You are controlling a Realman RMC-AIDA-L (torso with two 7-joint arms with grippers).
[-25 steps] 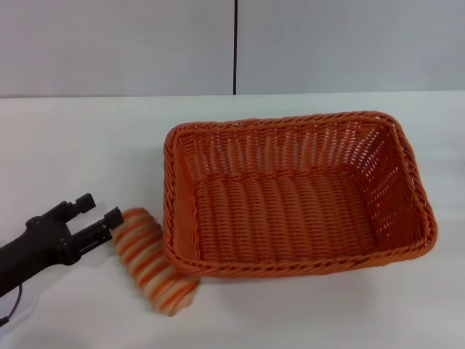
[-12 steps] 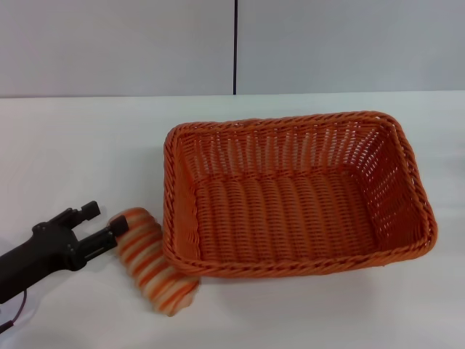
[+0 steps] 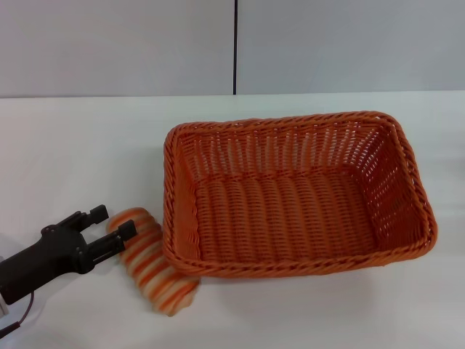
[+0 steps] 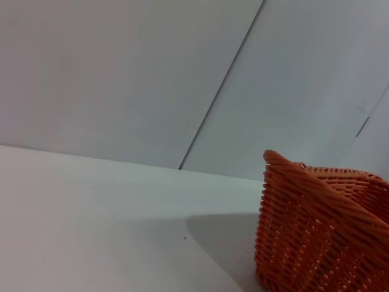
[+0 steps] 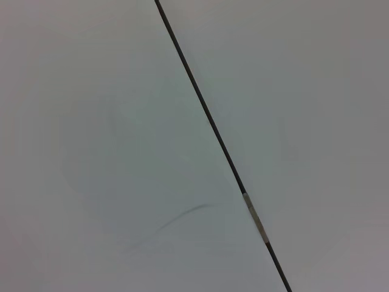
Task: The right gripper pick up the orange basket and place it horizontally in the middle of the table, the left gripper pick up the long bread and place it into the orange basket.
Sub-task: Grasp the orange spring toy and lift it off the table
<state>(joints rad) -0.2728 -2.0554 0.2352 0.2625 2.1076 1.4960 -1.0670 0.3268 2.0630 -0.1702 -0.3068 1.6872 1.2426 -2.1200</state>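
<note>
- The large orange woven wicker basket [image 3: 294, 193] already lay lengthwise mid-table.
- The striped orange-and-cream long bread [image 3: 152, 262] remained outside, touching its left wall.
- The black left gripper [image 3: 110, 225] stood spread beside the bread's end, gripping nothing.

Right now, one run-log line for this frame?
left gripper: open, at long bread | bread: on table, touching orange basket | basket: empty | right gripper: unseen

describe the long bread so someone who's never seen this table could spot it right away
Find the big orange basket in the middle of the white table. Against its near-left corner lies the long bread, with the open left gripper at its far end. It is a small oblong loaf, striped orange and cream.
</note>
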